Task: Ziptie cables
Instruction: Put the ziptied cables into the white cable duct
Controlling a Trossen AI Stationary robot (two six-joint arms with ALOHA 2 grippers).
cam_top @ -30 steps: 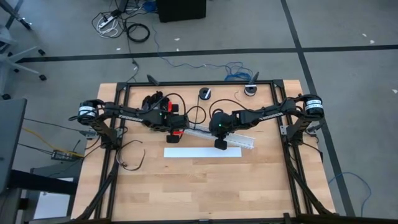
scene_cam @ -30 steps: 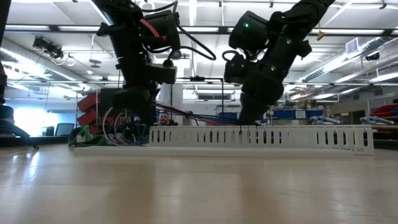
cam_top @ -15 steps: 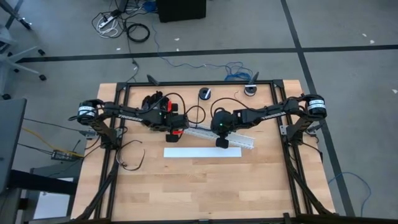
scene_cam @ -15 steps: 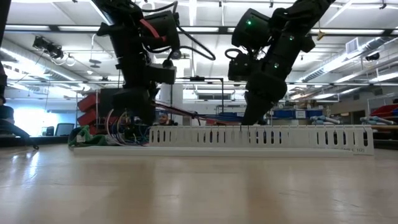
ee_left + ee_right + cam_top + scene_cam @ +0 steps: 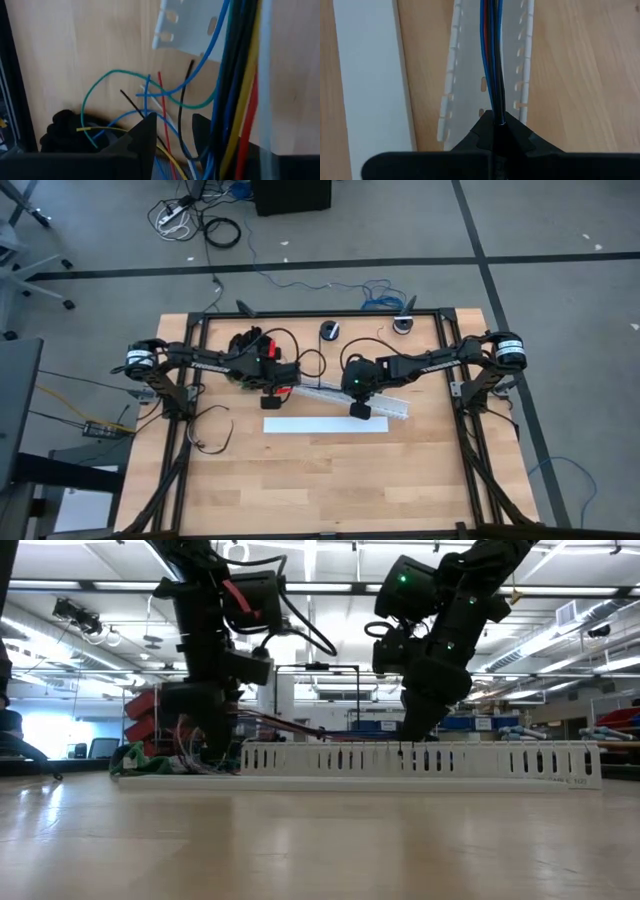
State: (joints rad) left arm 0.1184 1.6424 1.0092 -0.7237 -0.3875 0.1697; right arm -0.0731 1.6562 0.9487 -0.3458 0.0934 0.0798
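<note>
From above, the white duct lies slantwise across the middle of the table, with a flat white strip just beside it on the near side, and the cables run along the duct's length, so their long axis follows the duct from the left arm's end toward the right arm's. The left gripper sits at the duct's left end, the right gripper about halfway along it, and both are right on the bundle, neither clearly nearer. At table height, the left gripper comes down where loose coloured wire ends fan out beside the duct, while the right gripper dips to the top of the slotted wall mid-length. From the left wrist, the fingers stand part open with thin strands passing between and around them; whether they pinch any I cannot tell, and the thick run of cables passes just beside them. From the right wrist, the fingers are closed on the cables, which lead straight away from the grip down the duct's channel. I'd judge the tie must go around that taut stretch between the two grippers.
</note>
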